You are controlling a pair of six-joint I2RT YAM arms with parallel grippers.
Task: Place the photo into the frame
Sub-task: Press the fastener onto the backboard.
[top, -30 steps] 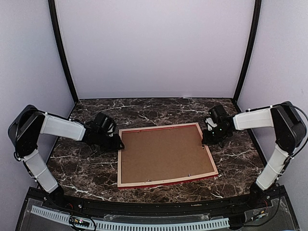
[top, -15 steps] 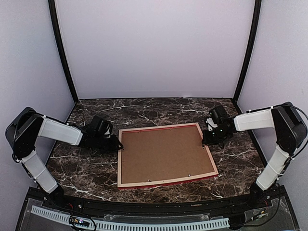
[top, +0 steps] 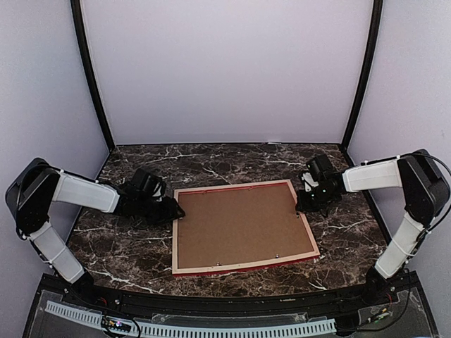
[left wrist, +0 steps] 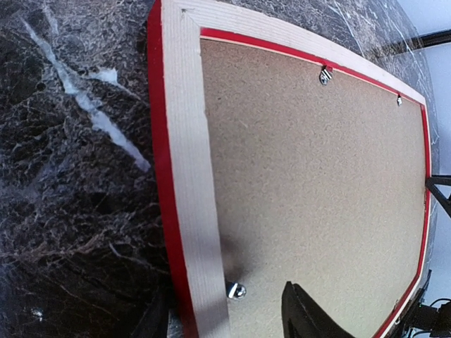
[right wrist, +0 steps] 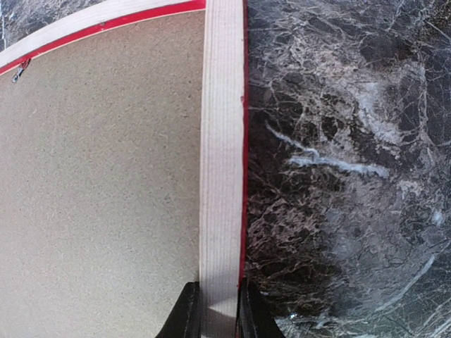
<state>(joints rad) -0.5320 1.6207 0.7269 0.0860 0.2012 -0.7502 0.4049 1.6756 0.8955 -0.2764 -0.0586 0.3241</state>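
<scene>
The frame [top: 175,246] lies face down on the marble table, pale wood back up and a thin red edge showing. A brown backing board [top: 239,225] fills it, so the photo is hidden. My left gripper [top: 175,210] is at the frame's left rail near the far corner. In the left wrist view it [left wrist: 225,310] is open, its jaws standing wide either side of the rail [left wrist: 184,141], with a small metal clip [left wrist: 236,289] between them. My right gripper [right wrist: 218,310] is shut on the frame's right rail [right wrist: 222,141], near the far right corner [top: 301,200].
Small metal clips [left wrist: 325,74] sit along the board's edges. Dark marble table [top: 120,246] surrounds the frame, with white walls behind and at the sides. The table's front edge runs just below the frame's near rail.
My left gripper's jaws have widened at the frame's left rail, and that arm shifted slightly. The right gripper and the frame have stayed put.
</scene>
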